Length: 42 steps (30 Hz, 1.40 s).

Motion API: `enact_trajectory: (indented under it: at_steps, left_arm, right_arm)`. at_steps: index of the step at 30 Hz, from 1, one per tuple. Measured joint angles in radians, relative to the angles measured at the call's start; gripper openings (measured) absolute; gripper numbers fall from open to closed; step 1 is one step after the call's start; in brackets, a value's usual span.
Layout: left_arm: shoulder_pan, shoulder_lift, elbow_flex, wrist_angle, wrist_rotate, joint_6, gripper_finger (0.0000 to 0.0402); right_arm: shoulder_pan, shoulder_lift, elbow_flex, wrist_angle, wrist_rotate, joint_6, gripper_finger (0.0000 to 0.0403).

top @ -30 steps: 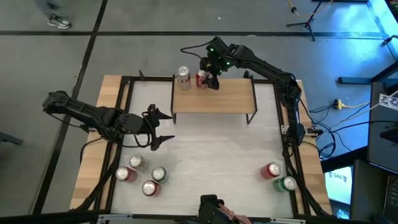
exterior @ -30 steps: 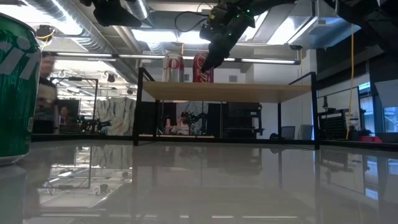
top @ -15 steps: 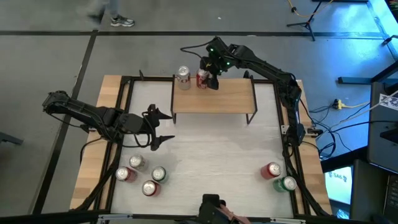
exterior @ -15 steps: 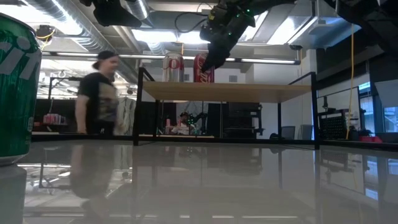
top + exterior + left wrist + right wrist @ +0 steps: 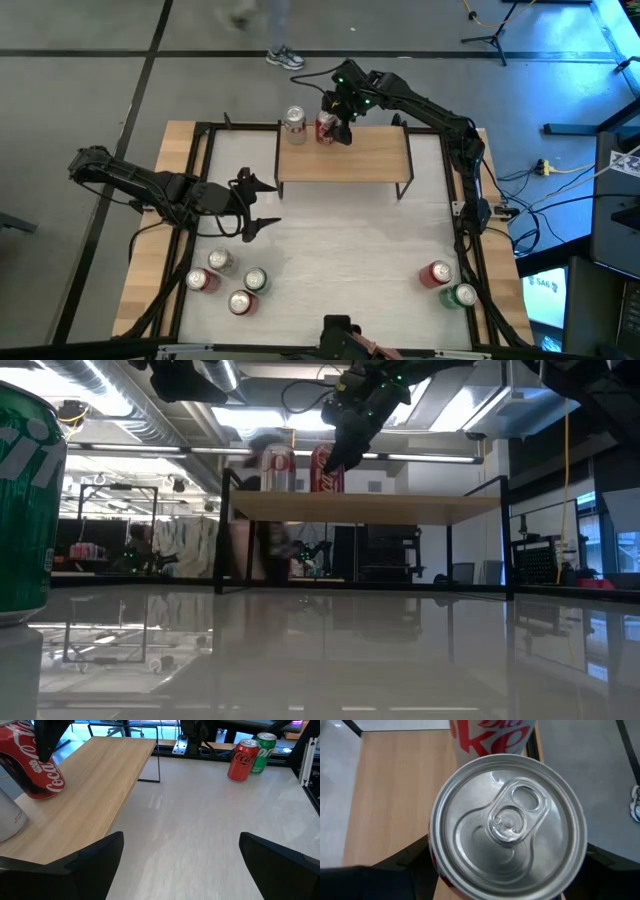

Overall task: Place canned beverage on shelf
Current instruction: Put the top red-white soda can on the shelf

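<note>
From above, the right gripper (image 5: pixel 337 117) clasps the red can (image 5: pixel 325 125) standing on the shelf (image 5: pixel 345 160) at its far edge, just beside a silver can (image 5: pixel 294 121); the left gripper (image 5: pixel 262 203) hovers spread wide and empty over the table (image 5: pixel 350 250); level view: a blurred person (image 5: pixel 268 530) behind; left wrist: Coca-Cola script on the red can; right wrist: the can's lid fills the picture, fingers (image 5: pixel 402 862) flanking it, "Diet Coke" cropped beyond.

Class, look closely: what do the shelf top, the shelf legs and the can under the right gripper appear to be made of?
Shelf top: light wood or wood-look laminate, matt, with visible grain lines. Shelf legs: thin black rods, probably painted metal. Red cola can between the right gripper's fingers: aluminium by its look, with a bare silvery brushed lid and pull tab, and a glossy red printed wall.
</note>
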Motion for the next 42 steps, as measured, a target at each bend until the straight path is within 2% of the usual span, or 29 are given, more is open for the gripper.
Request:
enact_trajectory:
  at_steps: [11,37,42]
  left_arm:
    - [0.000,0.000,0.000,0.000,0.000,0.000,0.0387]
    - [0.000,0.000,0.000,0.000,0.000,0.000,0.0387]
    - [0.000,0.000,0.000,0.000,0.000,0.000,0.0387]
  right_arm:
    - [0.000,0.000,0.000,0.008,0.062,-0.001,0.0308]
    - [0.000,0.000,0.000,0.013,0.050,0.000,0.0308]
    - [0.000,0.001,0.000,0.007,0.018,0.001,0.0308]
